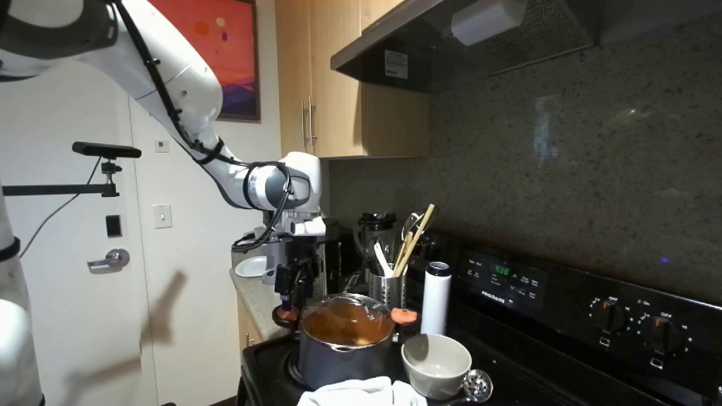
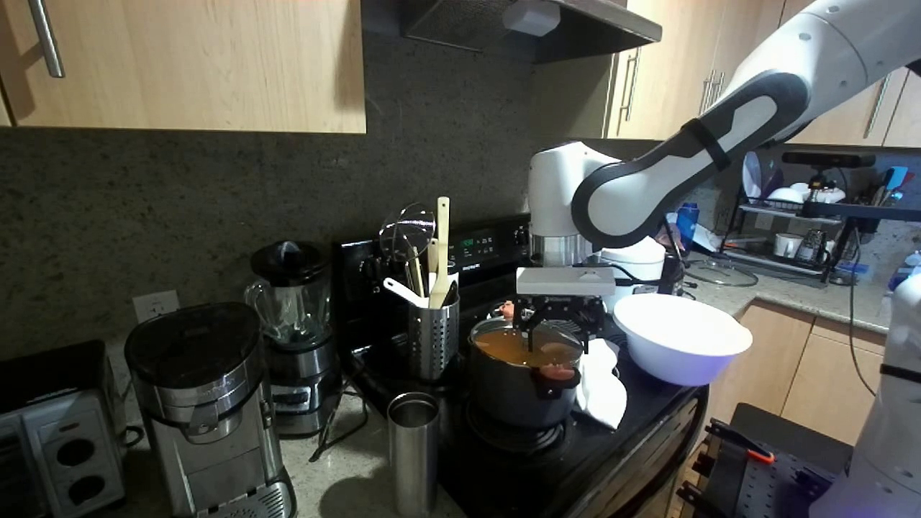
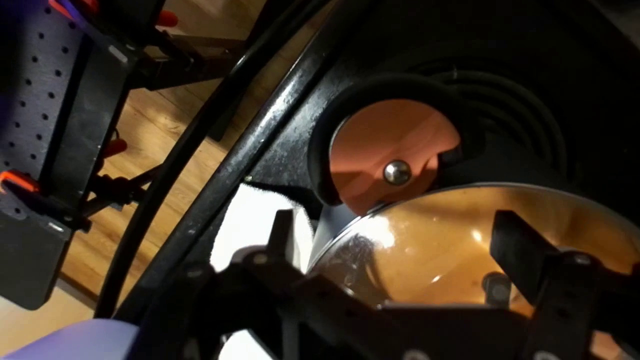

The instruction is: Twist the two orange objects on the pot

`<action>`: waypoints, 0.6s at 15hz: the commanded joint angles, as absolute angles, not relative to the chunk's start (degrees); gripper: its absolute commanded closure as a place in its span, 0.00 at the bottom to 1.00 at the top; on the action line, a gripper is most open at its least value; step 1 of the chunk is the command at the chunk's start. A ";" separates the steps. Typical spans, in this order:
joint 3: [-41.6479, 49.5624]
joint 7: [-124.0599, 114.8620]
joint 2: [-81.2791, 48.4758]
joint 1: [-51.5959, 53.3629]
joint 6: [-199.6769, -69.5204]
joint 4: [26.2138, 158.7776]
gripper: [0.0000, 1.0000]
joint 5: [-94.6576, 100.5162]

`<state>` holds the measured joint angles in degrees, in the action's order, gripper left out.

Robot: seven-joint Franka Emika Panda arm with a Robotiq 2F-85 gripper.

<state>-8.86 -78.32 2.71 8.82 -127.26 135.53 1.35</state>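
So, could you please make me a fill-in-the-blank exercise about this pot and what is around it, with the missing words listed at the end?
The pot is covered by a transparent lid made of ____.
In both exterior views, ____ orange twist tabs show at the pot's rim.
In the wrist view, the end effector is not shut but ____.
In an exterior view, the white bottle has a ____ cap.

Missing words: glass; two; open; black.
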 commanded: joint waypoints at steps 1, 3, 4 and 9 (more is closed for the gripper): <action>-9.59 -81.04 4.20 9.07 -125.10 136.65 0.00 0.52; -9.48 -78.44 2.72 8.77 -126.40 135.88 0.00 0.17; -9.50 -74.98 2.76 8.87 -126.29 135.88 0.00 -1.96; -9.71 -77.10 4.04 8.96 -126.87 136.65 0.00 -1.68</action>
<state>-9.30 -73.64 2.79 9.23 -126.38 135.94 -2.62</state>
